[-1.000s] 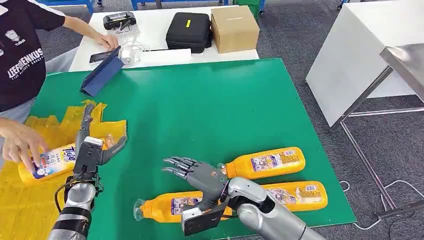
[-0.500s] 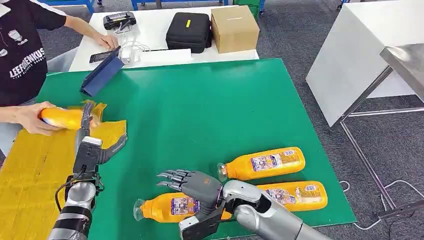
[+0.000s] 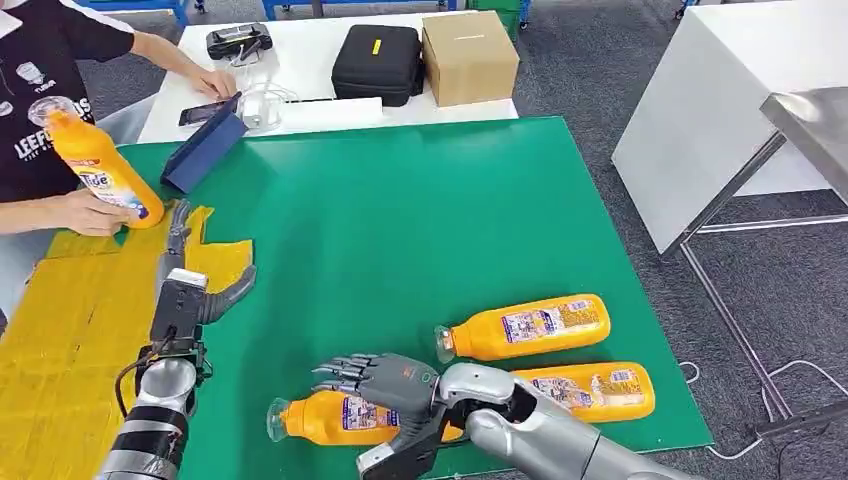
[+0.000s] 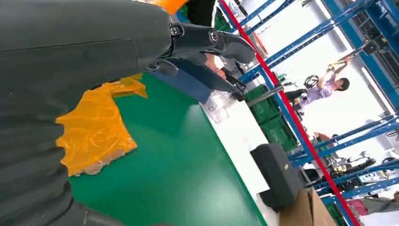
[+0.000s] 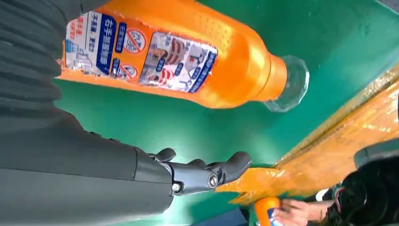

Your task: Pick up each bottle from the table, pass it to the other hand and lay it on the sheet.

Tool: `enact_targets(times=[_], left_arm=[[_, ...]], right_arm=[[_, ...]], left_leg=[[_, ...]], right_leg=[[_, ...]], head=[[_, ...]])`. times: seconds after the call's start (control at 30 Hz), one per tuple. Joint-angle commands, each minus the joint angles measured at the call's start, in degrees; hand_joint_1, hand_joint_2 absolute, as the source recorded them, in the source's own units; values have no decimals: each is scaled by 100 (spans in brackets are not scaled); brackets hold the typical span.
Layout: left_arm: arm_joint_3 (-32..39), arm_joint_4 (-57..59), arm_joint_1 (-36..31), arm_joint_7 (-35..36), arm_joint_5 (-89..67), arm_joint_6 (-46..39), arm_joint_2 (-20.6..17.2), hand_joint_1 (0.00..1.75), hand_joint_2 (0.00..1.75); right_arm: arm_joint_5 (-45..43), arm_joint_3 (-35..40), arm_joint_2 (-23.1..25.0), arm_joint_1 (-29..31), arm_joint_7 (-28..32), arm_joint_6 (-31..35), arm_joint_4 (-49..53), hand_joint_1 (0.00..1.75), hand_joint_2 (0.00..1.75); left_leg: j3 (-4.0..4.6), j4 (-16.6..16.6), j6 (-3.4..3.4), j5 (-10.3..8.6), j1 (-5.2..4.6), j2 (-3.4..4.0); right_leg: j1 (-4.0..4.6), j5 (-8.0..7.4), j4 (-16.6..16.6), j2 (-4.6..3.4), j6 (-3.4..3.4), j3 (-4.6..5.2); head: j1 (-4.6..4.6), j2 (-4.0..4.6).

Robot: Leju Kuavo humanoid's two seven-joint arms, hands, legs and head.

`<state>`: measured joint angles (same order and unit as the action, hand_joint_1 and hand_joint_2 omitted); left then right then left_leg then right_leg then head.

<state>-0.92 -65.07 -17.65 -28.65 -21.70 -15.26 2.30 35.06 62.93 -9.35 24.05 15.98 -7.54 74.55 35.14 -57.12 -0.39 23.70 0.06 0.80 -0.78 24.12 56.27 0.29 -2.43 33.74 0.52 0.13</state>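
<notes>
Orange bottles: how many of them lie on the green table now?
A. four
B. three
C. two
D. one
B: three orange bottles lie on the green table; a fourth bottle is up in a person's hand.

Both arms are brushed silver cylinders with rounded joint housings; the right arm (image 3: 540,440) is the bulkier in the head view, and the left arm (image 3: 150,420) carries dark bands and a thin black cable looping beside its wrist. A black boxy block sits behind each wrist. The left hand (image 3: 190,290) and right hand (image 3: 385,378) are dark grey, with slim segmented fingers, small silver screws at the pivots and a grey ribbed cover.
</notes>
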Motion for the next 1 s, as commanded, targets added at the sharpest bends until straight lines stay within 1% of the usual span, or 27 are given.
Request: enact_targets(times=[0.03,0.1,0.23,0.27,0.33,0.37,0.47,0.5,0.57,0.6,0.67,0.7,0.83,0.87,0.93,1.0], left_arm=[[-122,401,-236,-20,99,-31,23,0,175],[-144,396,-231,-21,126,-36,26,0,175],[-156,366,-205,-11,176,-55,14,0,175],[-162,351,-191,-9,191,-51,6,0,175],[-158,334,-172,-2,207,-62,-3,0,175],[-150,324,-155,0,214,-70,-13,0,175],[-132,273,-95,0,230,-70,-31,0,175],[-130,259,-85,0,232,-69,-33,0,175],[-128,245,-75,0,234,-72,-31,0,175],[-123,237,-67,4,237,-76,-32,0,175],[-122,227,-60,7,239,-73,-33,0,175],[-122,227,-60,7,239,-73,-33,0,175],[-116,212,-50,11,243,-73,-35,0,175],[-112,219,-46,14,249,-66,-38,0,175],[-98,224,-41,23,262,-57,-36,0,175],[-85,212,-23,28,265,-57,-33,0,175]], right_arm=[[96,602,-135,450,-81,-7,-503,0,175],[183,711,-158,521,-177,52,-593,0,175],[387,860,-158,650,-379,147,-777,0,175],[445,876,-138,669,-443,173,-855,0,175],[593,876,-99,680,-588,276,-963,0,175],[673,872,-70,680,-663,342,-1021,0,175],[788,819,8,653,-828,479,-1099,0,175],[825,819,21,655,-858,498,-1110,0,175],[867,817,47,664,-894,513,-1132,0,175],[931,805,76,661,-954,555,-1169,0,175],[964,783,98,651,-983,577,-1194,0,175],[964,783,98,651,-983,577,-1194,0,175],[1003,766,126,642,-1015,605,-1228,0,175],[1020,750,143,637,-1028,618,-1247,0,175],[1086,693,185,610,-1067,682,-1279,0,175],[1196,573,264,536,-1170,821,-1304,0,175]], left_leg=[[-28,-3,3,11,7,-9],[-18,1,2,4,4,-10],[-33,-4,4,13,8,-10],[-24,0,3,8,4,-8],[-35,-4,4,15,9,-7],[-21,1,3,7,4,-4],[-36,-5,5,15,10,-7],[-24,0,4,9,5,-3],[-38,-2,5,16,9,1],[-21,2,3,7,3,-2],[-34,-2,5,14,8,-2],[-19,1,3,6,3,-4],[-40,-9,6,21,12,-3],[-21,-1,3,8,5,-5],[-33,-5,5,16,11,-2],[-27,-1,4,10,6,-4]], right_leg=[[7,8,-3,1,10,-31],[3,4,-4,4,6,-20],[7,10,-3,1,10,-36],[4,6,-4,1,8,-25],[8,10,-3,-3,12,-38],[4,4,-5,-2,7,-22],[9,10,-3,-3,13,-39],[4,5,-3,-4,9,-25],[9,9,-5,-11,13,-38],[3,4,-4,-4,7,-21],[7,8,-4,-7,12,-35],[3,4,-3,-2,7,-19],[12,13,0,-9,15,-42],[5,5,-2,-2,8,-22],[10,9,-2,-8,13,-35],[6,7,-3,-4,10,-28]], head=[[0,0],[0,0],[0,0],[0,0],[0,0],[0,0],[0,0],[0,0],[0,0],[0,0],[0,0],[0,0],[0,0],[0,0],[0,0],[0,0]])
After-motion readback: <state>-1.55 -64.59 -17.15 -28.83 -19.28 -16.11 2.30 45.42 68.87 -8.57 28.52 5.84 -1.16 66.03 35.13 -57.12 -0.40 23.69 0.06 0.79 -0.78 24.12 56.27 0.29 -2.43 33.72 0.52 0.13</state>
